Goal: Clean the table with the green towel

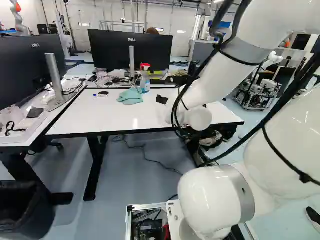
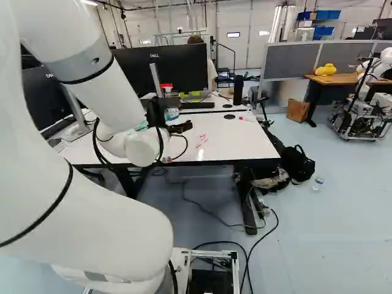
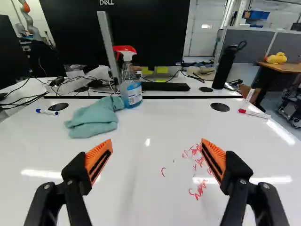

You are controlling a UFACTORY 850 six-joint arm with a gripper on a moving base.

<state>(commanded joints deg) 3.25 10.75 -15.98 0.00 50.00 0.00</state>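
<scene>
At the left of the left base view, a waste bin (image 1: 25, 215) is shown that is caught by neither other view. Above it, small pale print is carried by a monitor (image 1: 20, 70). On the white table (image 3: 141, 188), a blue-capped marker (image 3: 46, 112) is seen, then the green towel (image 3: 93, 120), crumpled just beside a spray bottle (image 3: 131, 89) that is marked with a printed label. Brand print is also borne by the monitor behind (image 1: 112, 50). The gripper (image 2: 180, 127) is held over the table; in the wrist view its orange pads (image 3: 99, 160) are set wide apart. Red handwriting (image 3: 200, 172), hidden in the left base view, is scrawled near a red-capped marker (image 3: 254, 113). A floor bottle (image 2: 318, 183) is shown only in the right base view.
</scene>
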